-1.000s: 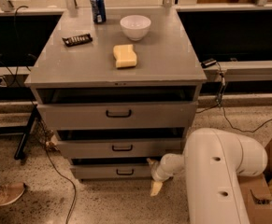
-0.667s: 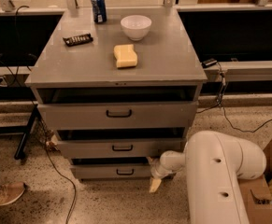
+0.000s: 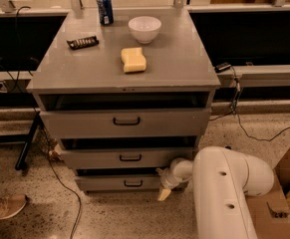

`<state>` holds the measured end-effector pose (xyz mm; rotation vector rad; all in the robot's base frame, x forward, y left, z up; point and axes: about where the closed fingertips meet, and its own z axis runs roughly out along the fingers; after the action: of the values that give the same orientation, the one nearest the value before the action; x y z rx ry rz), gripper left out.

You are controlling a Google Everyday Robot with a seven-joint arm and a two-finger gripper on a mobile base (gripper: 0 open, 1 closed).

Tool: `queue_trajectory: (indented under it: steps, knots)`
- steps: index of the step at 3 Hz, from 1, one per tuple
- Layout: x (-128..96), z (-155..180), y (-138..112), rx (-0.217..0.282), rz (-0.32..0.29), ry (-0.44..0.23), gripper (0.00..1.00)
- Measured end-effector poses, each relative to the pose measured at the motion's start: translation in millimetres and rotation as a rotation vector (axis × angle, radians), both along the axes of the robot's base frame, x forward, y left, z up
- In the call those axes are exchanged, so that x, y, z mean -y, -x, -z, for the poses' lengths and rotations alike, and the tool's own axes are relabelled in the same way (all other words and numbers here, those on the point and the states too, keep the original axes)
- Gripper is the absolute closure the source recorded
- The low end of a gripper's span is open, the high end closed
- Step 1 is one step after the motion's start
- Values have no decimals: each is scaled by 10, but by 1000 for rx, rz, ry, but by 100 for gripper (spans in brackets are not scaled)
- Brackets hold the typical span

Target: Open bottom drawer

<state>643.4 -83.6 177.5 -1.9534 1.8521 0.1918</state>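
Note:
The bottom drawer (image 3: 109,182) is the lowest and narrowest grey front of the cabinet, just above the floor, with a small black loop handle (image 3: 133,183). Its front sits close to the cabinet, with a dark gap above it. My gripper (image 3: 164,190) hangs from the white arm (image 3: 224,193) at the drawer's right end, low near the floor and to the right of the handle. It is apart from the handle.
The mid-sized drawer (image 3: 129,158) and the tall top drawer (image 3: 126,122) stand slightly out. On the cabinet top are a can (image 3: 104,8), a white bowl (image 3: 144,29), a yellow sponge (image 3: 133,59) and a dark snack bar (image 3: 82,42). Cables lie on the floor at left; a cardboard box (image 3: 284,193) stands at right.
My gripper has shifted slightly left toward the bottom drawer's right end. The drawers have not visibly moved.

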Motion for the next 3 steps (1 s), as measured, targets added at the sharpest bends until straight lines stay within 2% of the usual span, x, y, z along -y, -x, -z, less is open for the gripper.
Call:
queue_trajectory:
  steps: [1,2,3]
  knots:
    - [103,34,39,-16,-2,17,41]
    - [220,45,379,-62,-23,23,64]
    - [220,-16,379,-62,-23,23,88]
